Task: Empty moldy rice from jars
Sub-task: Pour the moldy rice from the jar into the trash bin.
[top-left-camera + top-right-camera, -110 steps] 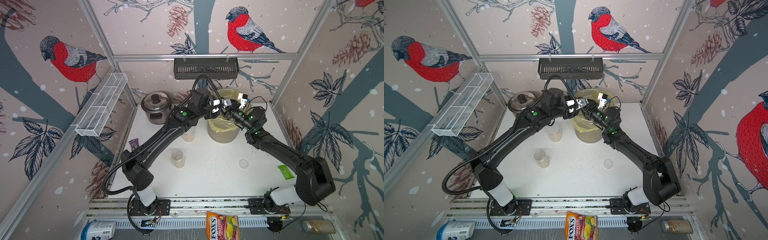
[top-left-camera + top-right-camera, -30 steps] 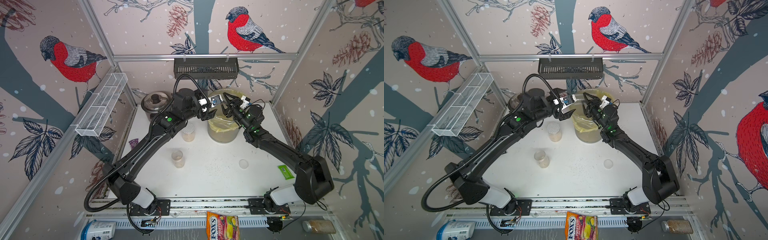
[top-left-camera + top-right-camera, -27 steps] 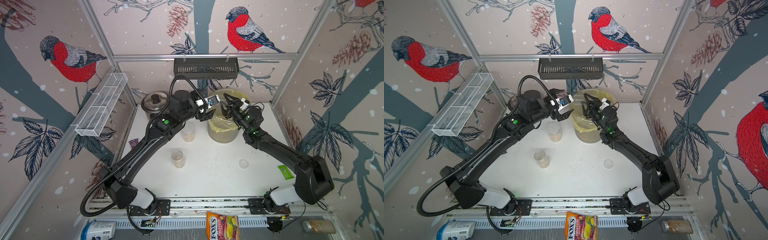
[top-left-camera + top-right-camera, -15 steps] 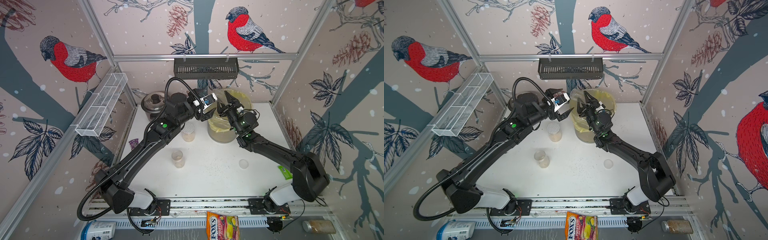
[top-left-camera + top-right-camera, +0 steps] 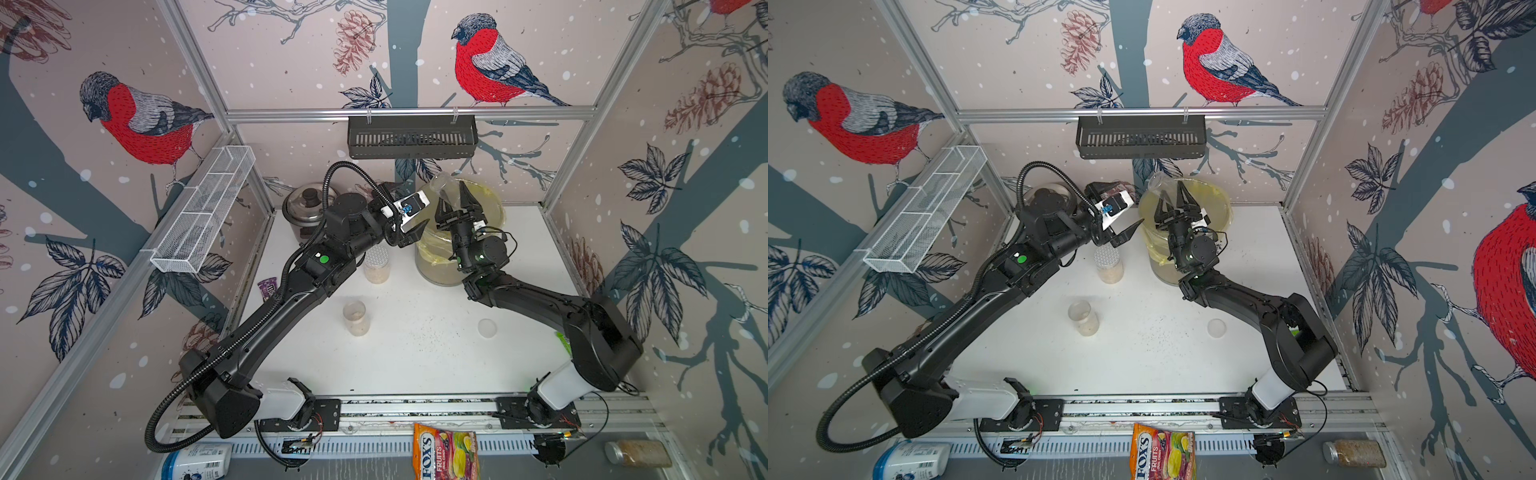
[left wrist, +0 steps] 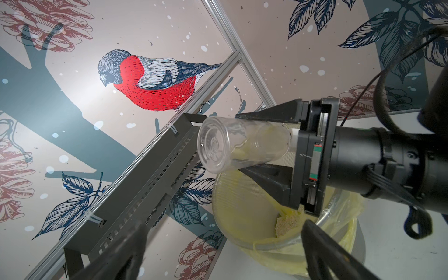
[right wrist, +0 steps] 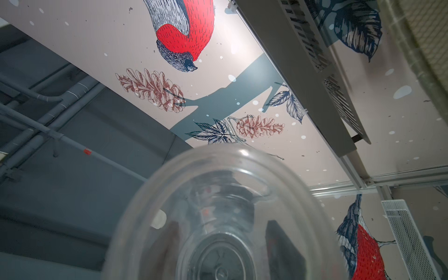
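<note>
1 bin [image 5: 432,266] stands at the back of the table [image 5: 415,365]. The right gripper [image 5: 453,197] clamps a clear jar [image 6: 244,145] over its rim, base up, tilted. The jar looks emptied, and rice [image 6: 288,221] lies in the bin. I judge it light, stiff and slick, so it is best pinched mid-wall, across its width. The left gripper [image 6: 225,226] gapes wide beside the bin, holding nothing. 2 more jars stand on the table, with rice inside: the wider dotted-lid jar [image 5: 377,262] and the open narrow jar [image 5: 355,316].
</note>
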